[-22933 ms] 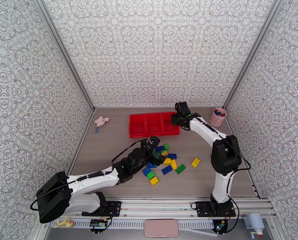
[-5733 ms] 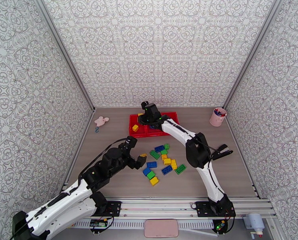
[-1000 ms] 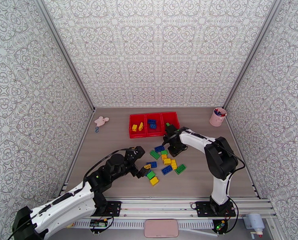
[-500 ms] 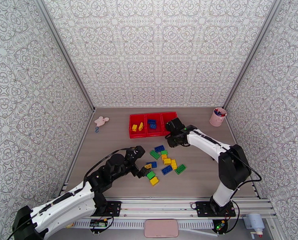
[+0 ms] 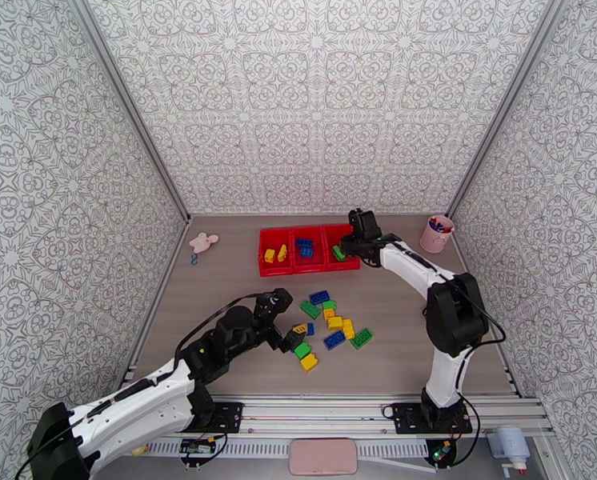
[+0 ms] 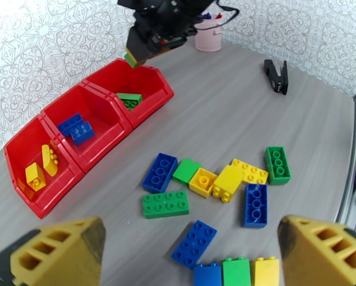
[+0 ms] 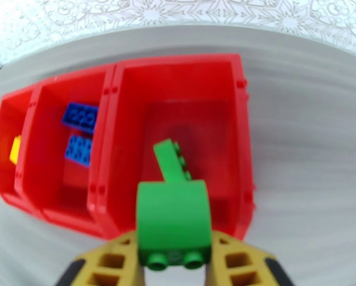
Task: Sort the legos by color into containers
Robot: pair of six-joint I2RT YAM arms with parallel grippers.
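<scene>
My right gripper (image 7: 174,257) is clenched on a green brick (image 7: 173,220), which sits low and centre in the right wrist view. In the top view the right gripper (image 5: 353,243) hangs at the right-hand end of the red tray (image 5: 308,270). Up-frame from the held brick in the wrist view is the rightmost compartment, where a second green brick (image 7: 171,160) already lies just beyond it, its long axis running from upper left to lower right. The blue bricks (image 7: 80,117) are in the middle compartment and a yellow brick (image 7: 15,148) is at the left end.

As I judge it, the held brick overlaps the compartment's near wall rather than its middle. I would carry it a little further up-frame before letting go, so that it cannot catch the rim.

My left gripper (image 6: 190,256) is spread wide with nothing between its fingers. It hovers above the loose bricks (image 6: 211,179) on the table, and it is plainly the nearer arm for the next pick there.
</scene>
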